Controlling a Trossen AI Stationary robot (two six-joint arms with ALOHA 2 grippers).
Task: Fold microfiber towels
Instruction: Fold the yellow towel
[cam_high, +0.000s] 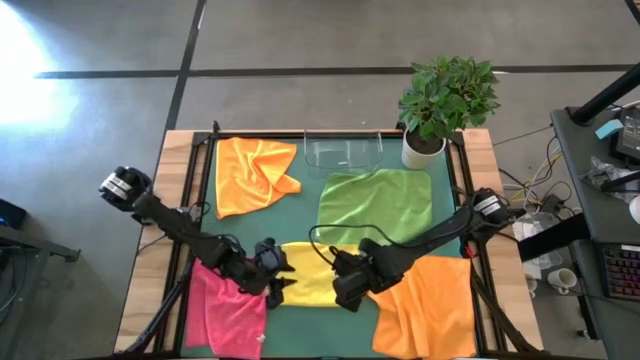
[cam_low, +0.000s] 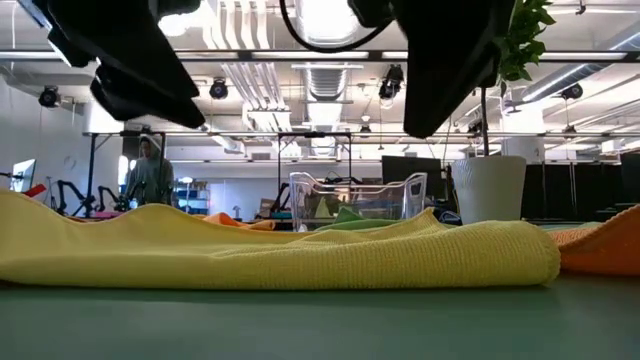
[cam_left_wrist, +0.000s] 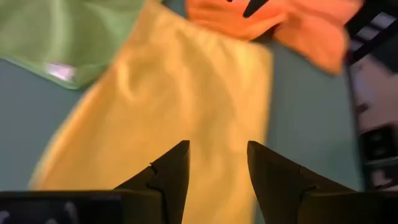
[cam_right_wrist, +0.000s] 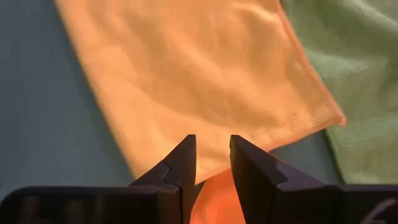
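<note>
Now, view by view:

High view: both arms reach in over the green mat (cam_high: 300, 215) on the table (cam_high: 175, 160). The left gripper (cam_high: 272, 272) sits at the left end of the yellow towel (cam_high: 312, 272), the right gripper (cam_high: 350, 283) at its right end. The yellow towel lies as a folded band near the front edge.

High view, other cloths: the pink towel (cam_high: 228, 310) lies front left and the orange towel at front right (cam_high: 428, 305) spreads under the right arm. The lime green towel (cam_high: 378, 205) lies flat at mid right, and the crumpled orange towel at back left (cam_high: 252, 172) sits beside a clear bin (cam_high: 343, 152). A potted plant (cam_high: 445, 100) stands at the back right corner.

Low view: the yellow towel stretches across the mat as a low folded layer, with dark arm parts hanging above it. The clear bin and the plant's white pot stand behind; a person (cam_low: 148, 175) shows far back in the room.

Left wrist view: the left jaws stand apart above the yellow towel, with nothing between them. Lime green and orange cloth lie beyond.

Right wrist view: the right jaws are parted by a narrow gap, empty. They hang over the edge where the yellow towel meets the orange one, with lime green to one side.
</note>
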